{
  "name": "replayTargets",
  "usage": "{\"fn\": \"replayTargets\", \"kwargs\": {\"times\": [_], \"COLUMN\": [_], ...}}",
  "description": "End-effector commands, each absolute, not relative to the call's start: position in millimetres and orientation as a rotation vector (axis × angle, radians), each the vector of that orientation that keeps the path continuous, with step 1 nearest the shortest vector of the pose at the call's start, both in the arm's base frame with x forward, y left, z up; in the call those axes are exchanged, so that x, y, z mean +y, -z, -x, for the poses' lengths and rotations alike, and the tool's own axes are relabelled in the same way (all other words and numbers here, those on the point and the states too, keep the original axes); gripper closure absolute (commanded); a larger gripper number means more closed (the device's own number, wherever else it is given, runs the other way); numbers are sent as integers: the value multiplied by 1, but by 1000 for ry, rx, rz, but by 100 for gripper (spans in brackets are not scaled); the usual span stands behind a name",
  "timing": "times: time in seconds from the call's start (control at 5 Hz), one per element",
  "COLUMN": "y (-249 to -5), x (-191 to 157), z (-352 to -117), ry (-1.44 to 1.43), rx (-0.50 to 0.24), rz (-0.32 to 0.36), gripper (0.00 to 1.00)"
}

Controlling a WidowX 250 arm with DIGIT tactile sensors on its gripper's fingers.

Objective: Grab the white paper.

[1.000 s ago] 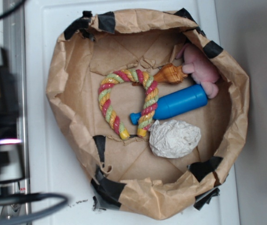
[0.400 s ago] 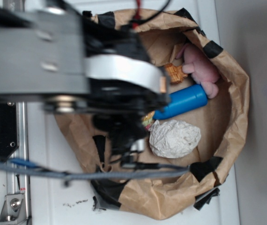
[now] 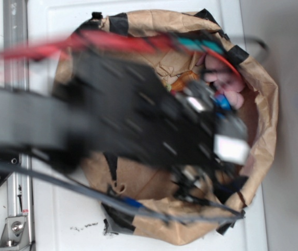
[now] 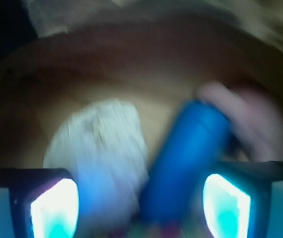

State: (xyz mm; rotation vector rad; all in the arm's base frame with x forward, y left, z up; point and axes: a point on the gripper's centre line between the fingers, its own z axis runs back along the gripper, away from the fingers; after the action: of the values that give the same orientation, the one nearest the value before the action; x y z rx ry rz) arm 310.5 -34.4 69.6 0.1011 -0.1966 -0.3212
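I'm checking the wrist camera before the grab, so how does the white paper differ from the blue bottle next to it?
The white paper is pale, lumpy and irregular; the blue bottle is bright blue, smooth and cylindrical. The paper lies left of centre between the tool's fingers, while the bottle stretches lengthwise toward the right finger. The image is blurred, so finer texture can't be judged. Both rest side by side on the brown paper bag.

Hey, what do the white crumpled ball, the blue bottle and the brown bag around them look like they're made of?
The white crumpled ball looks like matte paper, though motion blur hides its creases. The blue bottle seems to be smooth plastic: even colour with a soft sheen. The brown bag looks like kraft paper, wrinkled and folded at the rim, patched with black tape.
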Motion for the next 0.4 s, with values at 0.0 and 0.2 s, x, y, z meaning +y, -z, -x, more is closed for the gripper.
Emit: {"fn": "replayTargets", "kwargs": {"times": [0.0, 0.2], "y": [-60, -61], "x": [-79, -77], "z": [-316, -306], "ry": [495, 491], "rx": [-214, -172], "rz": [59, 58], "gripper": [0, 0]}}
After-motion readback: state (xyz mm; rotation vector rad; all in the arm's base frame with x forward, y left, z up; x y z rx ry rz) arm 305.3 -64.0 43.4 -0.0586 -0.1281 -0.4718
